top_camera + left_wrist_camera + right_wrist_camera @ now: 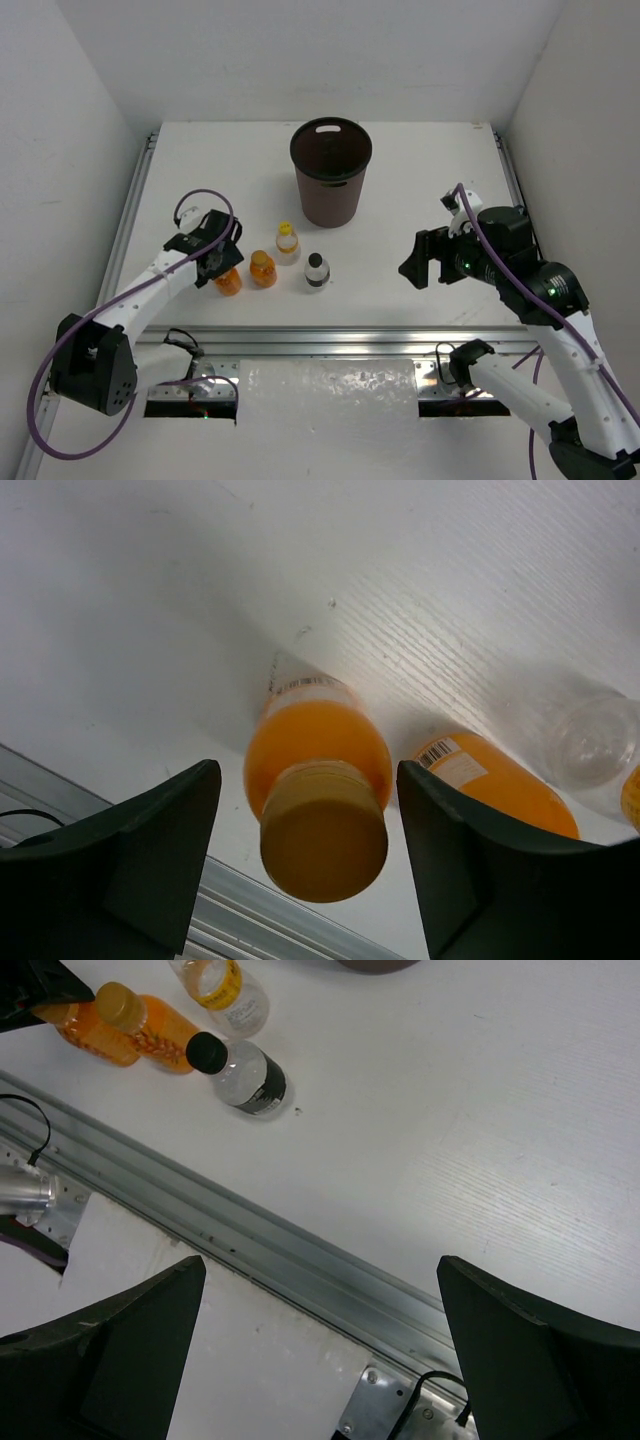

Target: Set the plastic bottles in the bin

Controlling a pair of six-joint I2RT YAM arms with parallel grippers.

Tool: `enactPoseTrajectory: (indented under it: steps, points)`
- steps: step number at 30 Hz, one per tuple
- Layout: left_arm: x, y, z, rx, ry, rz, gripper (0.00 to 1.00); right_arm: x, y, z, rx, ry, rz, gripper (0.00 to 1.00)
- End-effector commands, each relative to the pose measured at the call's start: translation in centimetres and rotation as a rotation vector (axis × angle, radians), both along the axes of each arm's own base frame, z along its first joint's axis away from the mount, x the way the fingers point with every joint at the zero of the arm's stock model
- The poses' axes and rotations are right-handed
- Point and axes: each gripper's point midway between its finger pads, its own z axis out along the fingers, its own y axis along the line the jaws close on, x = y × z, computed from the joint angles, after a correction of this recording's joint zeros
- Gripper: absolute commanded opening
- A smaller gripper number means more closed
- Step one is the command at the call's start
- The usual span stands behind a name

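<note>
The dark brown bin [330,170] stands at the back centre. Four bottles stand in front of it: two orange ones [230,285] [263,268], a clear one with a yellow cap [287,243], and a clear one with a dark label [317,271]. My left gripper [222,268] is open around the leftmost orange bottle [320,770]. Its fingers [150,860] stand on both sides of the cap without touching. The second orange bottle [500,780] is just beyond. My right gripper [420,260] is open and empty, right of the bottles. The other bottles are in view.
A metal rail [320,340] runs along the table's near edge, and also shows below my right gripper [320,1360] in the right wrist view [250,1230]. White walls close in the table at left, right and back. Cables trail from both arms.
</note>
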Motion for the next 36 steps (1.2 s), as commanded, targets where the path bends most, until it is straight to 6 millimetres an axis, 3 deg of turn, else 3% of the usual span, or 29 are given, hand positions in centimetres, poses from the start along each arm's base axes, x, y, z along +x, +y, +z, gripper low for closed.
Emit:
enactPoseTrajectory:
  steps: [1,3,4,5,6,8,12,15,20,21,25,26,27,29,31,32,36]
  points:
    - [1.7,-1.0,1.0,-0.055,-0.076,-0.025,0.69,0.6,0.5,1.1,0.032,-0.039,0.007,0.99]
    - [1.6,-1.0,1.4,-0.053,-0.076,-0.031,0.69,0.7,0.7,1.0,0.032,-0.033,0.010,0.99]
    - [1.5,-1.0,1.8,-0.056,-0.088,-0.035,0.64,0.7,0.7,1.0,0.035,-0.033,0.010,0.99]
    - [1.4,-0.9,2.0,-0.053,-0.090,-0.041,0.58,0.7,0.8,1.0,0.038,-0.028,0.010,0.99]
    - [1.4,-0.8,2.4,-0.054,-0.104,-0.041,0.43,0.8,0.9,1.0,0.042,-0.029,0.013,0.99]
    - [1.1,-0.6,2.8,-0.047,-0.106,-0.040,0.37,0.8,1.1,1.0,0.051,-0.025,0.017,0.99]
    - [0.8,-0.1,4.5,-0.028,-0.130,-0.033,0.14,1.0,1.4,0.6,0.054,-0.001,0.020,0.99]
    - [0.4,1.0,7.1,0.015,-0.162,-0.011,0.00,0.8,3.0,0.9,0.112,0.007,0.091,0.99]
    - [0.7,0.8,13.9,0.013,-0.302,-0.112,0.00,0.5,7.8,4.0,0.342,-0.114,0.339,0.99]
    - [0.8,-0.3,16.0,-0.032,-0.355,-0.170,0.00,0.1,8.6,4.8,0.382,-0.124,0.387,0.99]
    - [0.5,-4.1,20.1,-0.139,-0.431,-0.420,0.00,0.3,12.3,7.0,0.438,-0.210,0.545,0.99]
    - [0.4,-5.2,20.9,-0.177,-0.447,-0.477,0.00,0.5,13.3,8.6,0.441,-0.257,0.571,0.99]
    - [-0.1,-7.2,22.1,-0.255,-0.464,-0.571,0.00,0.7,14.2,9.0,0.416,-0.287,0.595,0.99]
    - [-1.1,-9.3,24.4,-0.346,-0.524,-0.683,0.00,1.2,17.0,10.1,0.381,-0.309,0.640,0.99]
    - [-1.8,-10.5,26.1,-0.401,-0.577,-0.742,0.00,1.3,19.0,10.4,0.332,-0.358,0.689,0.99]
    - [-1.9,-11.1,27.0,-0.425,-0.607,-0.773,0.00,2.3,19.6,11.5,0.312,-0.407,0.670,0.99]
    - [-3.9,-14.3,29.5,-0.599,-0.671,-0.931,0.00,4.4,22.7,9.4,0.214,-0.456,0.747,0.99]
